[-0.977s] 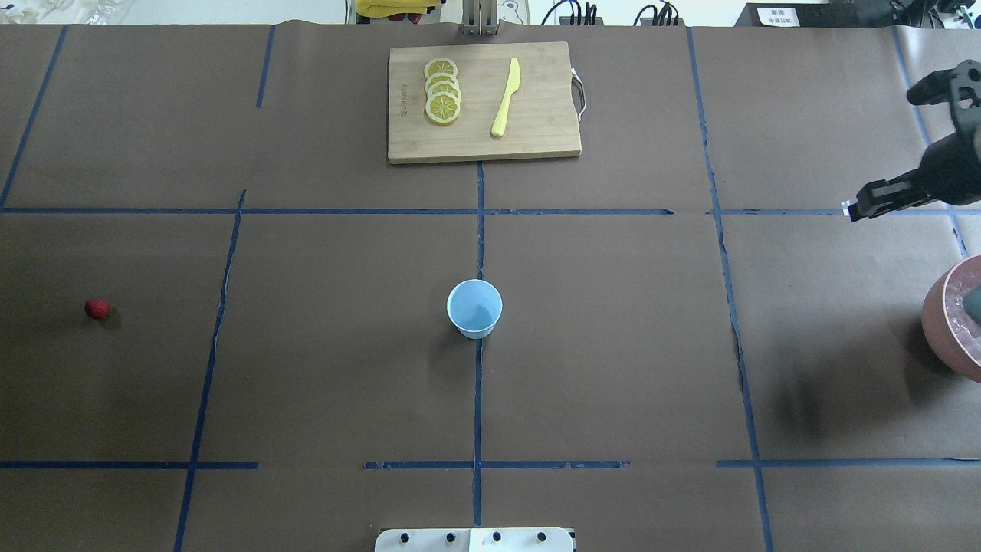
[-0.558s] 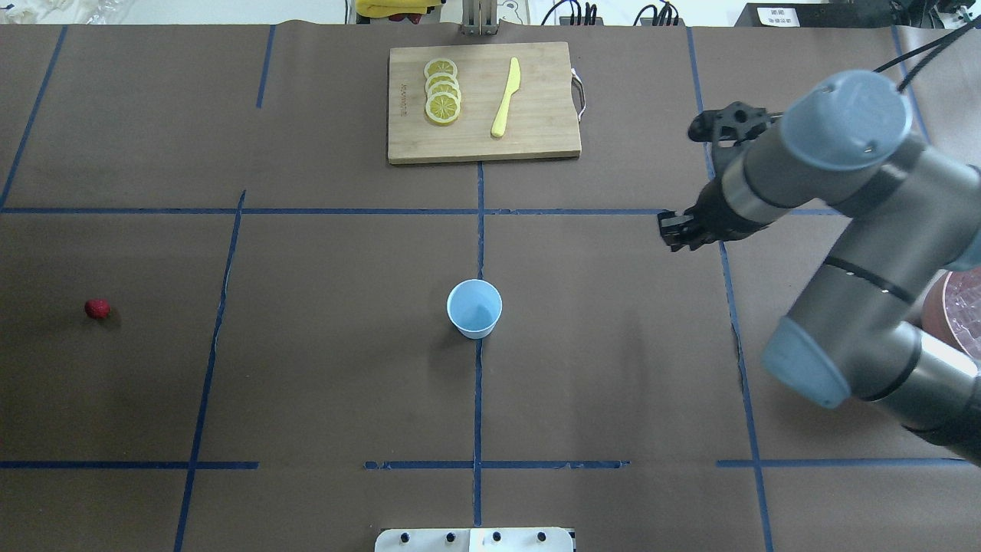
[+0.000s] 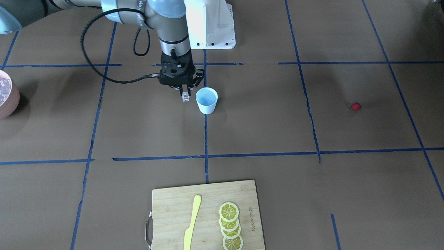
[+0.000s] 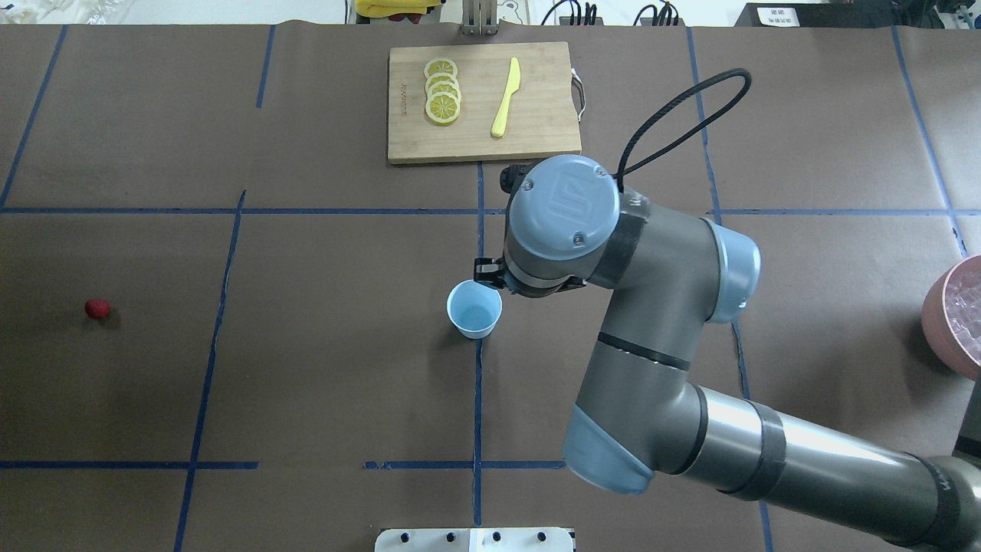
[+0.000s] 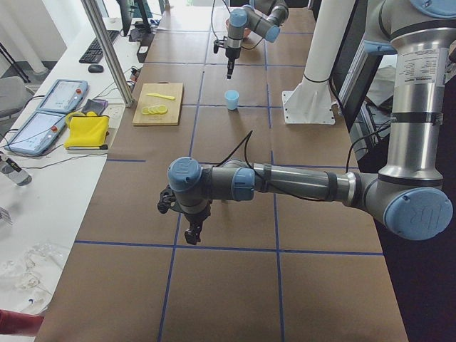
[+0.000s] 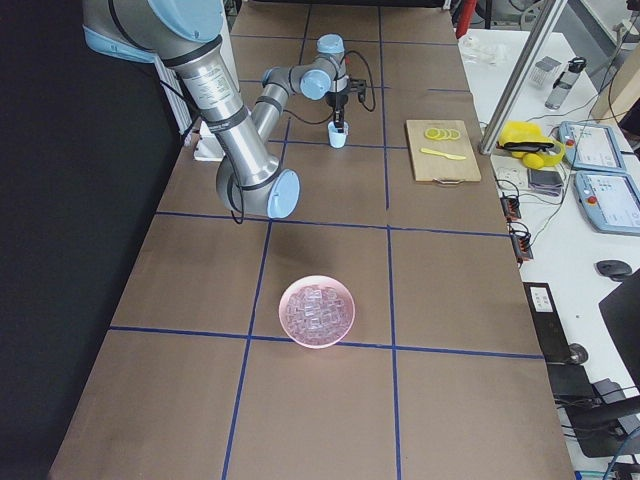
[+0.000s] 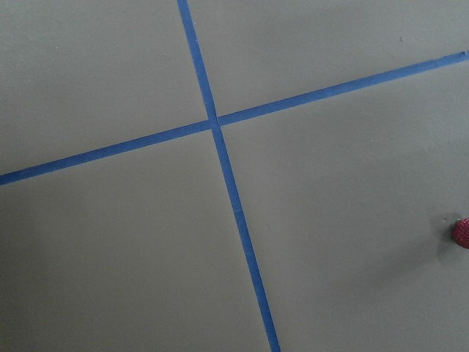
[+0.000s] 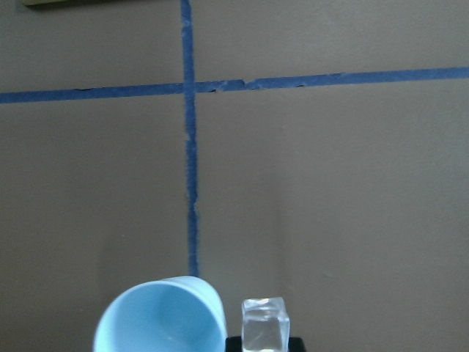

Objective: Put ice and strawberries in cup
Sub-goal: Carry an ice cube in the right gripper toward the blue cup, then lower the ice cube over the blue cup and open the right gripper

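The pale-blue cup (image 4: 474, 308) stands upright at the table's centre and looks empty. My right gripper (image 3: 186, 95) points down and is shut on one clear ice cube (image 3: 186, 98). It holds the cube at rim height, just beside the cup (image 3: 206, 100). In the right wrist view the cube (image 8: 265, 324) sits right of the cup's rim (image 8: 161, 314). The red strawberry (image 4: 97, 309) lies alone at the far left and shows at the edge of the left wrist view (image 7: 462, 232). My left gripper (image 5: 192, 234) hangs low over the table in the exterior left view only; I cannot tell whether it is open or shut.
A pink bowl (image 4: 936, 318) full of ice cubes (image 6: 317, 308) sits at the table's right edge. A wooden cutting board (image 4: 536, 115) with lemon slices (image 4: 442, 93) and a yellow knife (image 4: 506, 97) lies at the far centre. The right arm's elbow (image 4: 613, 452) spans the near right.
My right arm has swung left from the bowl's side of the table to the cup at the centre. The cup and strawberry have not moved.
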`<state>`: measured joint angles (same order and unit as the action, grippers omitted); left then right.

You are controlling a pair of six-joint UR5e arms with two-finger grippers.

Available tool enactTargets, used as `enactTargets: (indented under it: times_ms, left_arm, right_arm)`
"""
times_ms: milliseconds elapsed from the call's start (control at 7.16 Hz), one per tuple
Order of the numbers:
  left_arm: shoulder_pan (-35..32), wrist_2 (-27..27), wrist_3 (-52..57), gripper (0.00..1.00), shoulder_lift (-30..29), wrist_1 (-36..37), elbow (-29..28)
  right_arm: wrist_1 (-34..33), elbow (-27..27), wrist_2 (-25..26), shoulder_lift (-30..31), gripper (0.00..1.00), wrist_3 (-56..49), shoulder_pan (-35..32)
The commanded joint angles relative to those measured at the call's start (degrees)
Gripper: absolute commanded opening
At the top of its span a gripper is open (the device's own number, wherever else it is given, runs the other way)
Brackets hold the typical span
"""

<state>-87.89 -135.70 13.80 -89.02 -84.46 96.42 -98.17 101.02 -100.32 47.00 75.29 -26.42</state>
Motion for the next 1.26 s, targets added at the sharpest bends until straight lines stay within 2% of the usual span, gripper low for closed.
enactTargets:
  times_ms: [0, 279, 419, 558, 1117]
  left_arm:
    - [0.0, 0.0, 0.0, 1.00, 0.1, 0.0, -0.1]
    - [0.0, 0.0, 0.0, 1.00, 0.1, 0.0, -0.1]
    - [0.0, 0.0, 0.0, 1.00, 0.1, 0.0, -0.1]
    - [0.0, 0.0, 0.0, 1.00, 0.1, 0.0, -0.1]
    - [0.0, 0.0, 0.0, 1.00, 0.1, 0.0, -0.1]
  right_arm:
    - [-0.1, -4.1, 2.3, -4.7, 0.00, 3.5, 2.8]
    - [-0.1, -5.0, 2.4, -5.6, 0.01, 3.8, 3.1]
    - [-0.1, -5.1, 2.3, -5.5, 0.28, 3.7, 3.2]
    - [-0.1, -4.9, 2.8, -5.2, 0.98, 3.5, 3.2]
    - [0.0, -4.4, 2.6, -4.9, 1.00, 2.8, 3.0]
